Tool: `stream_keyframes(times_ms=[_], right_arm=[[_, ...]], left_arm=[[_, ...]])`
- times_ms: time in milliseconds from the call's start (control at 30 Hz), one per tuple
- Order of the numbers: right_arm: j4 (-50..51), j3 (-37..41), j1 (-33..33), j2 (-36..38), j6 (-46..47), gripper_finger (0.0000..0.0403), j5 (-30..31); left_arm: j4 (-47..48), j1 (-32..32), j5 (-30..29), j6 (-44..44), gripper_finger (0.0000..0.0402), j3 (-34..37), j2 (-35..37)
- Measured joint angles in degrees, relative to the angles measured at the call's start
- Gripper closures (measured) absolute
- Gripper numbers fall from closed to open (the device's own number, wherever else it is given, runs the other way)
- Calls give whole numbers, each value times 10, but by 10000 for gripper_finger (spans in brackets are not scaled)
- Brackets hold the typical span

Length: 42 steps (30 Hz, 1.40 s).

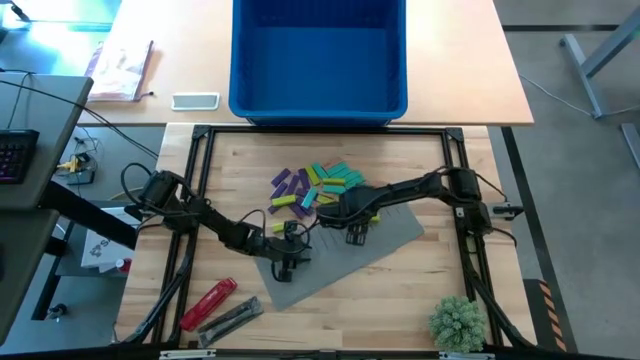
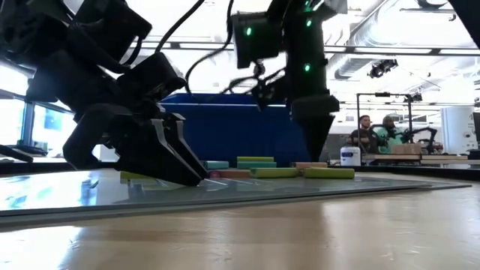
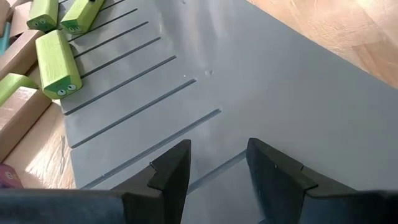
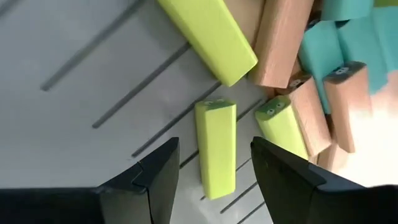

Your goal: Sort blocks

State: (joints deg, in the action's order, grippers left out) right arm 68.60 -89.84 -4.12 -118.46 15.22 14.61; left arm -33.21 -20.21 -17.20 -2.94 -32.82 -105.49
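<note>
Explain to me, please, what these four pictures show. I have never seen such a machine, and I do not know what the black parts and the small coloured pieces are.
This is a robot with two dark arms working at a wooden table. One picture looks down from above, one looks level across the table top, and two come from small cameras on the arms' wrists.

A pile of small blocks in purple, lime green, teal and tan wood lies at the edge of a grey mat. Behind it stands a blue bin. A red tool and a small green plant lie near the front.

The left gripper is open over bare mat and holds nothing. The right gripper is open with a lime green block between its fingers, not yet gripped.
</note>
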Motion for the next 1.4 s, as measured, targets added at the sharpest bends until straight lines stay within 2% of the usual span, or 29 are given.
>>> stream_keyframes(times_ms=[367, 467, 567, 733, 833, 1000, 1133, 1400], right_arm=[[-5, 0, -115, 34, 143, 218, 158], [-10, 18, -153, 35, 214, 218, 183], [-26, 62, -188, 44, 323, 218, 182], [-172, 187, -253, 94, 510, 218, 225], [-302, 259, -277, 110, 538, 218, 251], [-510, 356, -255, 109, 515, 218, 284], [-616, 416, -221, 109, 517, 218, 340], [-666, 469, -158, 109, 508, 218, 357]], left_arm=[[0, 0, 0, -15, 257, 0, -1], [0, 0, 1, -15, 257, 0, -1], [0, -1, 2, -15, 257, 0, -1], [3, -1, 6, -15, 257, 1, 4], [12, -1, 12, -10, 257, 2, 22], [14, 7, 13, 36, 257, -11, 51], [11, 29, 17, 51, 257, -32, 37], [6, 63, 80, 75, 257, -107, -49]])
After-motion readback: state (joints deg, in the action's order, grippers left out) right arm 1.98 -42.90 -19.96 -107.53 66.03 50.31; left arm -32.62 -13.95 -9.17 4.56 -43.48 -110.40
